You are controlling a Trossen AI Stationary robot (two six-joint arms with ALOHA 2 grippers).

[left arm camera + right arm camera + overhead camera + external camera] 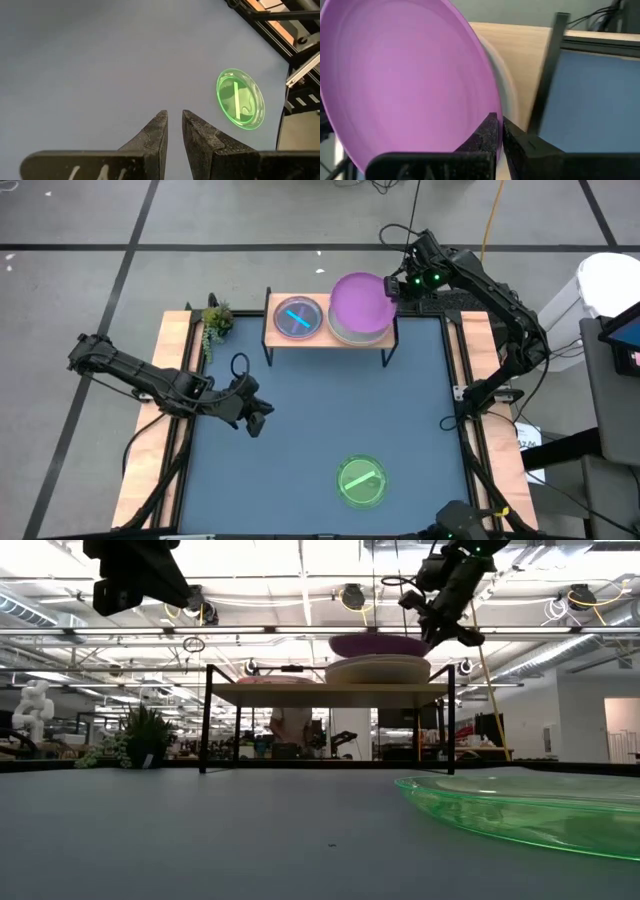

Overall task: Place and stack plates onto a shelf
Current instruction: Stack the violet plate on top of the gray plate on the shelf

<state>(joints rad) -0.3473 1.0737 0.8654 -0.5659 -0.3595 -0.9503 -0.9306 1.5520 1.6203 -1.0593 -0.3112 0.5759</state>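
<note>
My right gripper [392, 284] is clamped on the rim of the purple plate [360, 304], one finger [482, 136] lying on the plate's inner face and the other behind the edge, with almost no gap between them. I hold that plate above the right half of the shelf [330, 338], just over a pale stack [378, 669] of larger plates already sitting there; in the low view the purple plate appears slightly clear of the stack, though I cannot tell for sure whether it touches. On the shelf's left half lies a clear, pinkish plate with a blue bar; its edge shows in the low view. My right arm reaches in from the far right corner of the table [300, 440]. My left gripper [254, 416] hangs over the left side of the table, holding nothing, its fingers [152, 136] drawn close with a narrow slit left between the tips. The green plate [361, 481] lies flat on the table near the front edge, well apart from both grippers and from the shelf. A small plant [214, 323] stands just beside the shelf's left end.
</note>
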